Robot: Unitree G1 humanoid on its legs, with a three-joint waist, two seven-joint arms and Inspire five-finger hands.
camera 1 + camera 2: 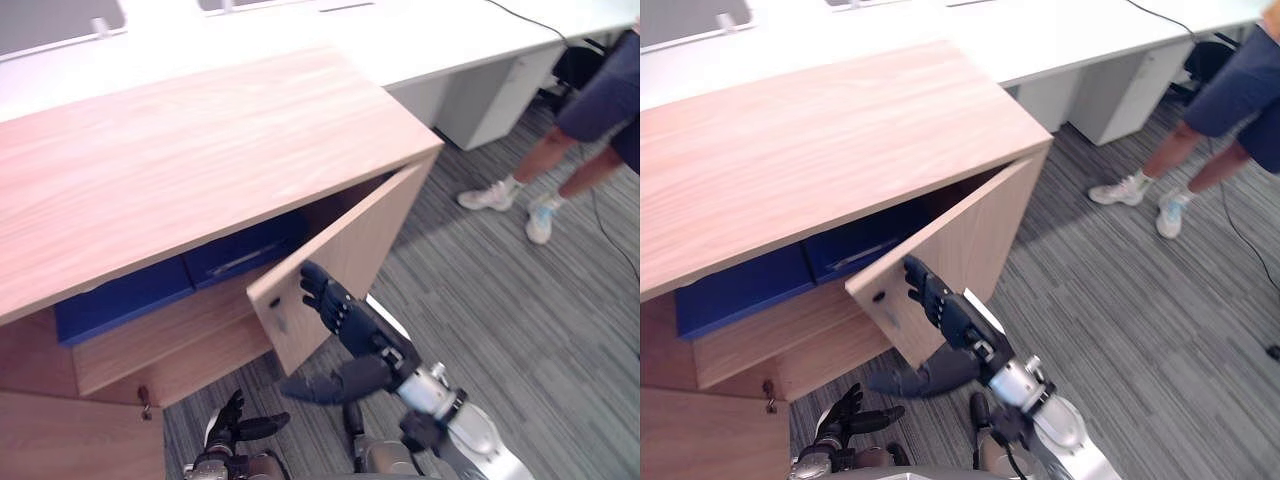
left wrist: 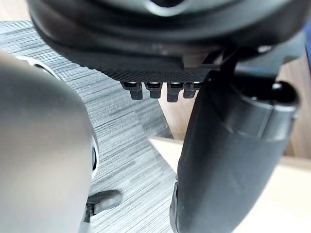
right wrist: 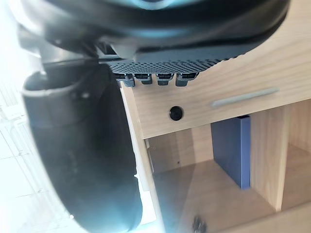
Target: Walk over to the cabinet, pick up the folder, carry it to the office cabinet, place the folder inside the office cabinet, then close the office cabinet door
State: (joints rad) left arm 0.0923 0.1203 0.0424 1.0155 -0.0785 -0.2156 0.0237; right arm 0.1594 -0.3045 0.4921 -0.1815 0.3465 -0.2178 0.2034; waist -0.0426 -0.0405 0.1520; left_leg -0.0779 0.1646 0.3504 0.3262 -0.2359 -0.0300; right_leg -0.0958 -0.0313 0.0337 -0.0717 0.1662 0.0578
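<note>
While your right hand rests straight, unclenched fingers on the outer face of the door, close to its free edge, the door stands about half open, swung out over the carpet. You have open carpet to the right of the door edge, up to a person's legs beside the desk. Your left hand hangs low before the cabinet, fingers loose and holding nothing. The folder stands inside on the shelf, behind the door, touching a second blue block. Cabinet and door are pale wood grain with flat, square edges. The door carries a slim grey bar handle and a round dark keyhole. The carpet is grey and finely striped, and the desk is smooth white.
</note>
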